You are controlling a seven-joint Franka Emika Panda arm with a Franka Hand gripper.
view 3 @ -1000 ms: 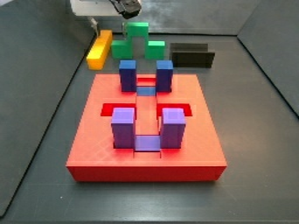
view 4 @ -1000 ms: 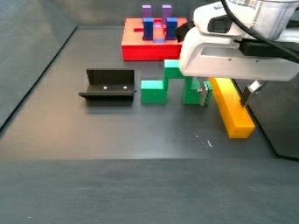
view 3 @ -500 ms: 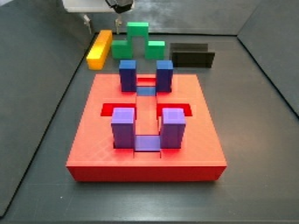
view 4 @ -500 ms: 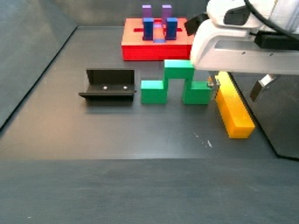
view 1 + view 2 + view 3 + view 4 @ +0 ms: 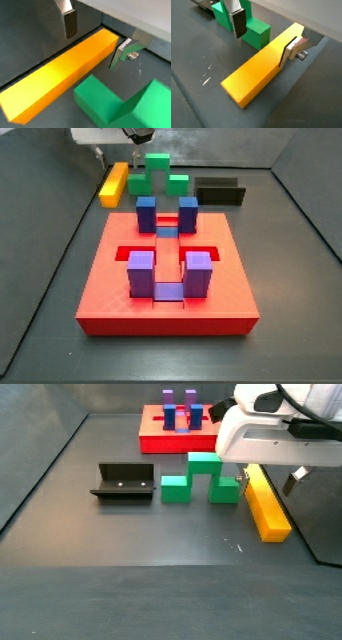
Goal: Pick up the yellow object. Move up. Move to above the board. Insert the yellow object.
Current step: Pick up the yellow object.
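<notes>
The yellow object (image 5: 63, 75) is a long yellow-orange bar lying flat on the dark floor beside the side wall; it shows in both side views (image 5: 114, 183) (image 5: 265, 506). My gripper (image 5: 95, 37) is open and straddles the bar's far end, one finger (image 5: 69, 22) clear of it and the other finger (image 5: 121, 51) also clear, above it. It also shows in a wrist view (image 5: 264, 37). In a side view the gripper's white body (image 5: 274, 439) hides the bar's far end. The red board (image 5: 120, 298) with blue and purple blocks lies apart from the bar (image 5: 160, 442).
A green stepped block (image 5: 248, 32) stands right beside the bar (image 5: 207, 476) (image 5: 160, 173). The black fixture (image 5: 123, 482) stands on the floor further off (image 5: 221, 190). A grey wall runs along the bar's other side (image 5: 40, 45).
Over the last second my gripper has shifted slightly sideways and up at the yellow bar's end. In the last half second nothing visibly moved.
</notes>
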